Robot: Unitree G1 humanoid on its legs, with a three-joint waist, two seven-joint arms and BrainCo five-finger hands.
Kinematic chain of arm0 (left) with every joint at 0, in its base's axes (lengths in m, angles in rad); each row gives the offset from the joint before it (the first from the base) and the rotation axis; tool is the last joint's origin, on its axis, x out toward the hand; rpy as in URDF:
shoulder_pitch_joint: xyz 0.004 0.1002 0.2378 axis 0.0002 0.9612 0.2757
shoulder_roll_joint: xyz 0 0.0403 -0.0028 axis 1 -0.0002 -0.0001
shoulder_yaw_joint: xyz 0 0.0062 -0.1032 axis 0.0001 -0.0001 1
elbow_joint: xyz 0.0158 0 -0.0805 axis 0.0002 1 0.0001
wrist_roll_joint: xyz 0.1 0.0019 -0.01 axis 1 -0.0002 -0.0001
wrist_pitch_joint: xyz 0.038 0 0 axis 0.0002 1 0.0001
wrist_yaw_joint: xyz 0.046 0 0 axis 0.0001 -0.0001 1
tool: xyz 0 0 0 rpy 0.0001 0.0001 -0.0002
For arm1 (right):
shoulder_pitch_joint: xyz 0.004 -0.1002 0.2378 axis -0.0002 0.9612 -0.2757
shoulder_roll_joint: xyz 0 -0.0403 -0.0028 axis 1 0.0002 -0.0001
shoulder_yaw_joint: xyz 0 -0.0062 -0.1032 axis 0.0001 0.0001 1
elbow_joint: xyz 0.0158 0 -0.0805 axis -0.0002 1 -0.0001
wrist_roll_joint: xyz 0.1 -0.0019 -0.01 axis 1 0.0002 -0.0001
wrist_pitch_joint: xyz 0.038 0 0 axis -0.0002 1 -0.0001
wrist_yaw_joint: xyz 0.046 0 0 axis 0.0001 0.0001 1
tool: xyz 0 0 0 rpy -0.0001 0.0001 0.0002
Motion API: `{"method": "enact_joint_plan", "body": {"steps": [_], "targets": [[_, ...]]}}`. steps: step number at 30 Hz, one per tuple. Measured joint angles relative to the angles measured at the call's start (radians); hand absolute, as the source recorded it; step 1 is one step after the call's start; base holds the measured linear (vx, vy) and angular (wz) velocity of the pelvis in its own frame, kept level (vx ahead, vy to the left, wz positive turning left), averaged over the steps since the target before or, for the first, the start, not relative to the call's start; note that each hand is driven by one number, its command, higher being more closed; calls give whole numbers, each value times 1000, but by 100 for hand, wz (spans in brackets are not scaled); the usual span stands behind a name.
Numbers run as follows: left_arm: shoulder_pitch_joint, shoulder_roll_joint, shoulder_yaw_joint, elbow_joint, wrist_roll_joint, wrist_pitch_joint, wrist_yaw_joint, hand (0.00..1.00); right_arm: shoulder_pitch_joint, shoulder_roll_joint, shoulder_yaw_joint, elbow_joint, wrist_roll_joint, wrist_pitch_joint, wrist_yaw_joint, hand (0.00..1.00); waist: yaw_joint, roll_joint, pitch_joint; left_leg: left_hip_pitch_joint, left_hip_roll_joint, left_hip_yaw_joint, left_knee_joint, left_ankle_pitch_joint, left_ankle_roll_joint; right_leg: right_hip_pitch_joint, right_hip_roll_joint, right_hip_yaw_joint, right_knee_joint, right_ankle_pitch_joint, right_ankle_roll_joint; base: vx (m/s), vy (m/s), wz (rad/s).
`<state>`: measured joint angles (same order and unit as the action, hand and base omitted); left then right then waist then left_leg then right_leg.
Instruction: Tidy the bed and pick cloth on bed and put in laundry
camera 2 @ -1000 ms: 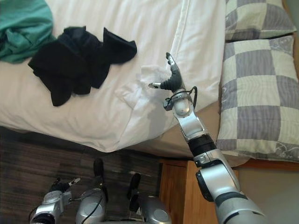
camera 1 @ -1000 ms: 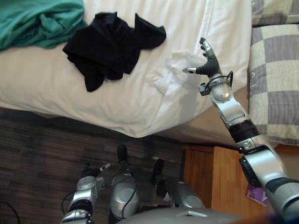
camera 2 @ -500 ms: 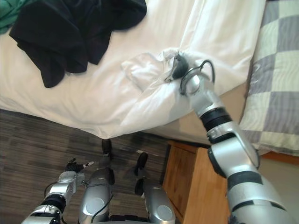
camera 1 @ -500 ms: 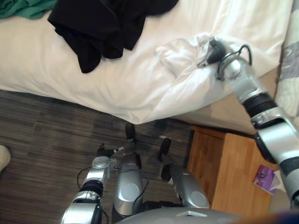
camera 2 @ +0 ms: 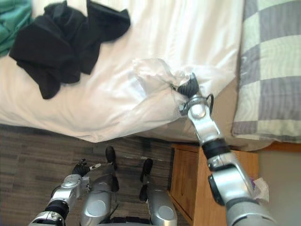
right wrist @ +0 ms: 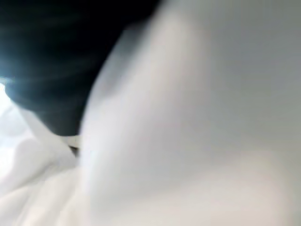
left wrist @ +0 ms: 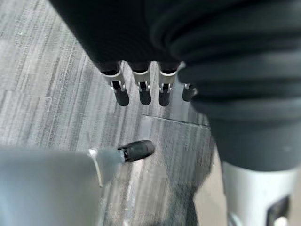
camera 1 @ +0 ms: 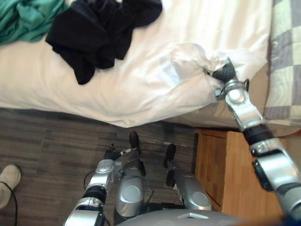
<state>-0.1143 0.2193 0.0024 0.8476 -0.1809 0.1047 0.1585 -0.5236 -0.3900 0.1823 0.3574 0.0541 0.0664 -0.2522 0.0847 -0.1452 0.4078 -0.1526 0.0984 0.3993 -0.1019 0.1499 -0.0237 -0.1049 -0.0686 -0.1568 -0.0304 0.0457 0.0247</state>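
Lying on the white duvet (camera 1: 141,89) beside green cloth (camera 1: 26,21), the black cloth (camera 1: 99,33) is well apart from the bunched fold burying the right hand (camera 1: 225,73), whose grip I cannot tell; the left hand (camera 2: 81,167) hangs slack below the duvet.

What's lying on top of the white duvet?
A crumpled black garment and, beside it, a green cloth. The right hand sits in a bunched fold of the duvet near its corner; whatever that fold covers is hidden.

A crumpled black cloth (camera 1: 101,33) is lying on the white blanket (camera 1: 141,89) at 11 o'clock. A green cloth (camera 1: 26,21) is lying bunched just beside it at 10 o'clock. The blanket's corner is puckering up at 2 o'clock.
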Motion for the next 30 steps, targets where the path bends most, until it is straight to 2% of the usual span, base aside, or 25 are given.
{"method": "enact_joint_plan", "body": {"steps": [2,3,5,7,9,11,16,19,22,27,30], "targets": [[38,-17,-1,0,6,0,0,0,114,28,-22,-42,-2,-8,-9,100,-15,11,-37,31,-1,3,-2,-6,-3,24,-1,6,8,-16,8,76,-16,-16],[63,-24,-2,1,8,-1,-2,0,182,39,-24,-64,-18,-11,-23,0,-22,19,-64,50,-1,3,-2,-12,-3,39,-2,7,12,-29,11,81,-18,-4],[104,-31,-2,4,17,-3,-6,0,271,63,-35,-83,-39,-25,-30,0,-32,28,-108,75,-1,3,-2,-25,-10,64,-2,9,13,-41,16,93,-18,-2],[140,-39,-3,23,19,-8,-7,0,350,97,-58,-94,-35,-62,-38,0,-41,43,-147,102,-2,5,-2,-35,-12,84,-3,10,14,-53,17,96,-10,-2],[164,-46,-1,43,18,-11,-7,0,419,117,-67,-94,8,-93,-25,0,-44,59,-186,123,-3,8,-3,-49,-11,101,-3,28,16,-62,17,82,2,-11],[181,-48,-1,43,19,-12,-7,0,461,136,-80,-90,21,-98,1,0,-46,71,-199,152,-5,27,-3,-59,-13,122,-6,36,15,-67,20,93,10,-18],[220,-48,1,79,19,-33,-30,0,567,185,-140,-15,42,-119,37,0,-93,98,-238,199,-18,42,-3,-82,-12,159,-18,55,14,-76,28,72,26,-13],[242,-47,7,82,28,-35,-49,0,628,193,-189,-4,63,-138,52,0,-103,107,-243,232,-22,58,-3,-97,-13,185,-21,65,11,-76,28,61,25,-16],[266,-47,8,85,48,-36,-68,0,677,194,-242,-2,80,-157,55,0,-122,115,-253,243,-25,66,-3,-105,-14,192,-21,73,12,-79,32,50,14,-9],[319,-57,25,87,53,-36,-90,0,742,217,-331,-18,79,-183,72,0,-131,122,-259,285,-23,102,-3,-113,-17,217,-20,103,11,-84,39,31,9,-21],[345,-63,45,87,55,-33,-113,0,778,220,-343,-56,58,-172,73,0,-139,123,-282,294,-20,114,-3,-119,-21,218,-20,117,11,-86,37,12,0,-15]]}}
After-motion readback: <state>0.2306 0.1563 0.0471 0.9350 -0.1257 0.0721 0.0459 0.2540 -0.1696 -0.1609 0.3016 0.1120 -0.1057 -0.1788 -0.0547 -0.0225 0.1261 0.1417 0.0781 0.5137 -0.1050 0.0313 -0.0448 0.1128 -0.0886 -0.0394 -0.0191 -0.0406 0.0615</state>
